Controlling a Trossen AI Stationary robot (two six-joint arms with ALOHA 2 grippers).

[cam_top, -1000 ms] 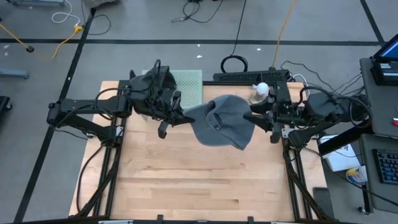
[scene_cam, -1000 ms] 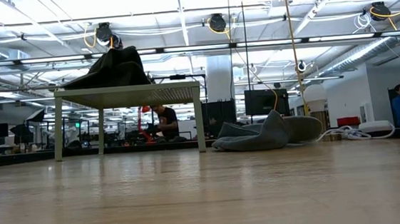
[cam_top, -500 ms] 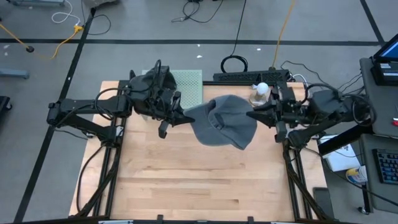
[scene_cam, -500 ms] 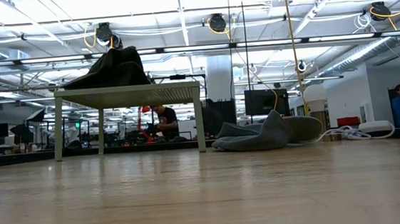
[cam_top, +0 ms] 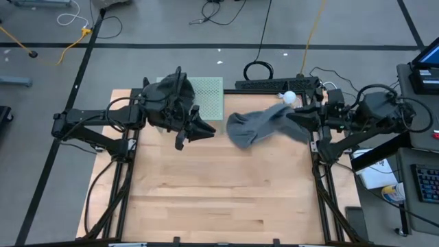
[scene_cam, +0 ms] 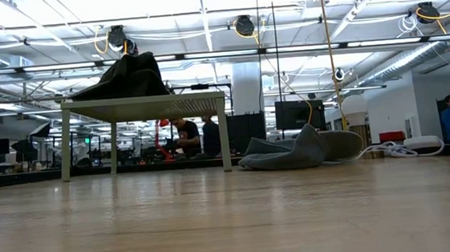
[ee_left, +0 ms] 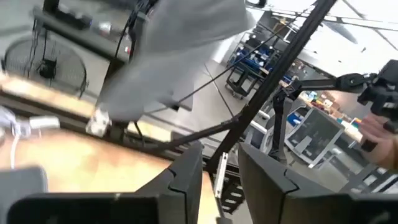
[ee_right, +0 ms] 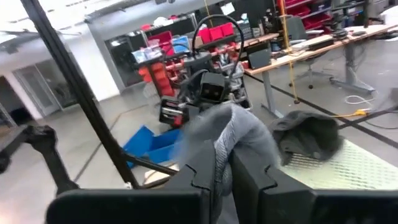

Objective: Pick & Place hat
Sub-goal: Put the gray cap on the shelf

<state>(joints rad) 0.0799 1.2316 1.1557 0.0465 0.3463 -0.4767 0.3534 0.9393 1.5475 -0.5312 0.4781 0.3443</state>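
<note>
A grey hat [cam_top: 257, 127] hangs bunched in the air over the table's far right part; it also shows as the grey hat [ee_right: 242, 134] and, farther off, as the grey hat [ee_left: 174, 56]. My right gripper [cam_top: 302, 118] is shut on its right-hand end. My left gripper [cam_top: 206, 130] stands open just left of the hat, with nothing between its fingers [ee_left: 186, 177]. A dark hat [scene_cam: 125, 77] lies on top of a white mesh rack [scene_cam: 143, 104] at the far left. My right gripper pinches a bunched fold at the hat's right-hand end [ee_right: 222, 146] between its two fingers [ee_right: 202, 168]. The fingers come roughly level from the table's right side. The hat is lifted clear of the table and sags away from the fingers toward the table's left.
The mesh rack [cam_top: 209, 96] stands on legs at the far edge, partly under my left arm. In the low view a grey cloth heap [scene_cam: 291, 151] lies on the table right of the rack. A white ball-shaped thing [cam_top: 289, 97] sits at the far right. People stand in the room behind.
My right gripper has shut on the hat's right end and pulled back toward the table's right edge. My left gripper has let go of the hat's left end. The hat, earlier spread between both grippers, has swung right and bunched up.
</note>
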